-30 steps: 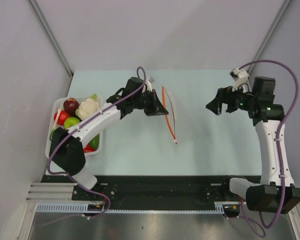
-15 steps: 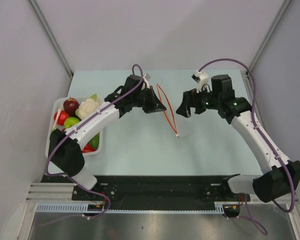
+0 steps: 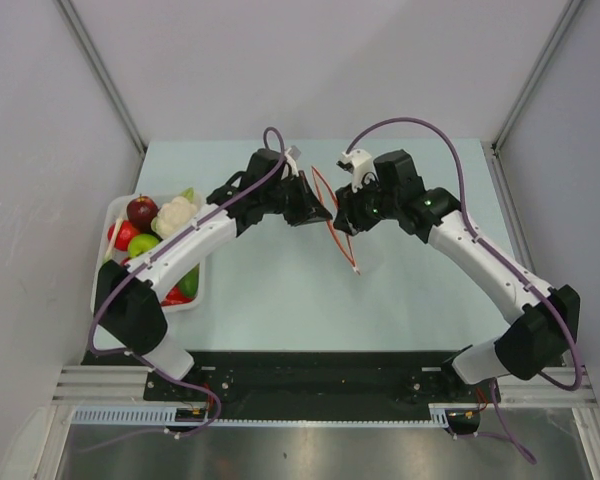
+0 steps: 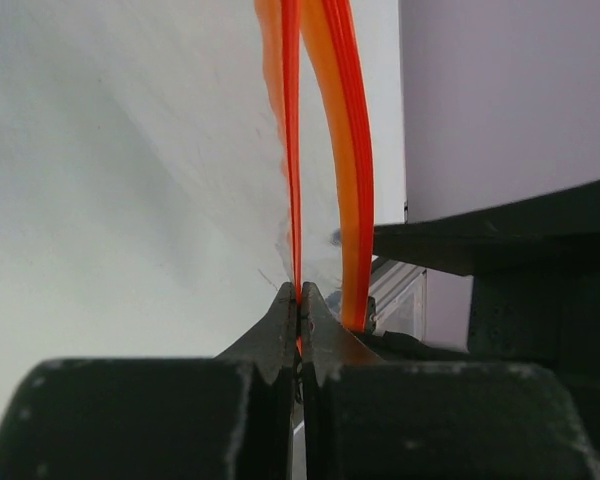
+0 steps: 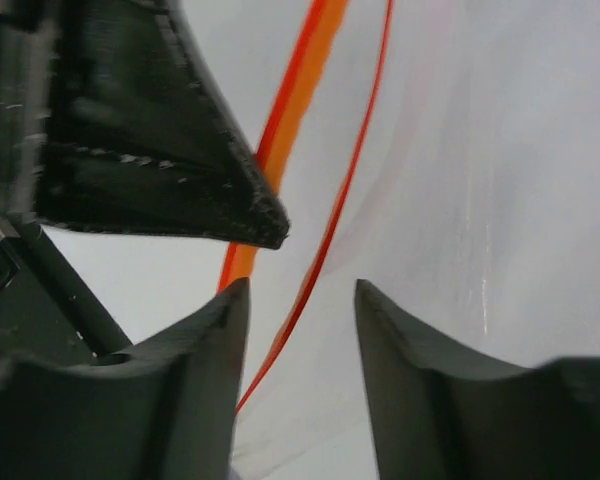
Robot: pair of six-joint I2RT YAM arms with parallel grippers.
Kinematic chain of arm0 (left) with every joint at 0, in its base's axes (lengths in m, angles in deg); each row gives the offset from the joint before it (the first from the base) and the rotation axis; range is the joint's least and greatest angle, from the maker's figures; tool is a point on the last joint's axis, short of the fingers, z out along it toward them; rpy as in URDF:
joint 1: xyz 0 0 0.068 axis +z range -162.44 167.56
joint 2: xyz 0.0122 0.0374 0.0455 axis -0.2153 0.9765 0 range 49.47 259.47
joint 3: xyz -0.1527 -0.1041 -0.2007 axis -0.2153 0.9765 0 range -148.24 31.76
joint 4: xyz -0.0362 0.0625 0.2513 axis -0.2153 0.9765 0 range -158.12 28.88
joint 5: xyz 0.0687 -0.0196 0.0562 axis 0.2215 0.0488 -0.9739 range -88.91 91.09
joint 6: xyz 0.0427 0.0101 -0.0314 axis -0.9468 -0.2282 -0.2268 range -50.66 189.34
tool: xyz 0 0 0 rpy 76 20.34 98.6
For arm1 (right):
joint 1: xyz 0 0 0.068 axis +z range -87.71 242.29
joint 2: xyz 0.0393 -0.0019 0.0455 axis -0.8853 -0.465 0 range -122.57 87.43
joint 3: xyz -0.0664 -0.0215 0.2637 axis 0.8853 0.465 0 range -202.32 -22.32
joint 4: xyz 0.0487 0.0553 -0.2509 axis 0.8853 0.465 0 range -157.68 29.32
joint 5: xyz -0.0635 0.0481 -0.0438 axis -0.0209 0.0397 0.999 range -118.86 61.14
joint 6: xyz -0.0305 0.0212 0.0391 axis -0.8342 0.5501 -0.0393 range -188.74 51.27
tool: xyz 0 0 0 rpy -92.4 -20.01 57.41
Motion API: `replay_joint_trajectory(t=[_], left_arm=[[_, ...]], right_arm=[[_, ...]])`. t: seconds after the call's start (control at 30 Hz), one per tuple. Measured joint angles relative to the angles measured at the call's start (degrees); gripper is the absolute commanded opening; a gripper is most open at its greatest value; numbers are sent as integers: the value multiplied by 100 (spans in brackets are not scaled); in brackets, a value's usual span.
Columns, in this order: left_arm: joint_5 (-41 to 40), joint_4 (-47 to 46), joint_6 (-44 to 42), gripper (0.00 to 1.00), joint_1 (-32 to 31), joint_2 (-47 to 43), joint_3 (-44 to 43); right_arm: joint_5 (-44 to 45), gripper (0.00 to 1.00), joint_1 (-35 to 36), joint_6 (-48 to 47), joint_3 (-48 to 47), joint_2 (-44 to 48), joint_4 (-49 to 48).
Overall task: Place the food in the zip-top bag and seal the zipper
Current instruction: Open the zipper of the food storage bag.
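Note:
The clear zip-top bag (image 3: 372, 248) hangs mid-table with its orange-red zipper (image 3: 347, 252) spread into two lips. My left gripper (image 3: 323, 214) is shut on one lip (image 4: 294, 150); the other lip (image 4: 352, 180) bows out to its right. My right gripper (image 3: 342, 218) is open, its jaws either side of the thin lip (image 5: 352, 170), not touching it. The bag's film (image 5: 470, 170) fills the right wrist view. The food lies in the white tray (image 3: 99, 292) at the left: a red apple (image 3: 142, 210), a whitish lump (image 3: 176, 215), a green apple (image 3: 143, 244).
My left arm (image 3: 195, 240) reaches over the tray's right side. My right arm (image 3: 480, 262) arches across the table's right half. Grey walls close in on both sides. The black base rail (image 3: 320, 375) runs along the near edge.
My right arm has swung left from the table's right side up to the bag, and its jaws have narrowed around the free lip. My left gripper has kept its hold.

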Motion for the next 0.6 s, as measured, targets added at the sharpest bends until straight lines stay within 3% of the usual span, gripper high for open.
replay_joint_trajectory(t=[0.13, 0.37, 0.5, 0.6], left_arm=[[57, 0, -94, 0, 4, -149, 17], [116, 177, -610, 0, 481, -739, 496], [17, 721, -1484, 0, 1099, -822, 522], [46, 1224, -2190, 0, 1139, -787, 313]], right_arm=[[302, 0, -11, -79, 0, -190, -4], [236, 0, -398, -61, -151, -286, 131], [-170, 0, -839, -26, -221, -118, 343], [-540, 0, -953, 76, -151, 153, 481]])
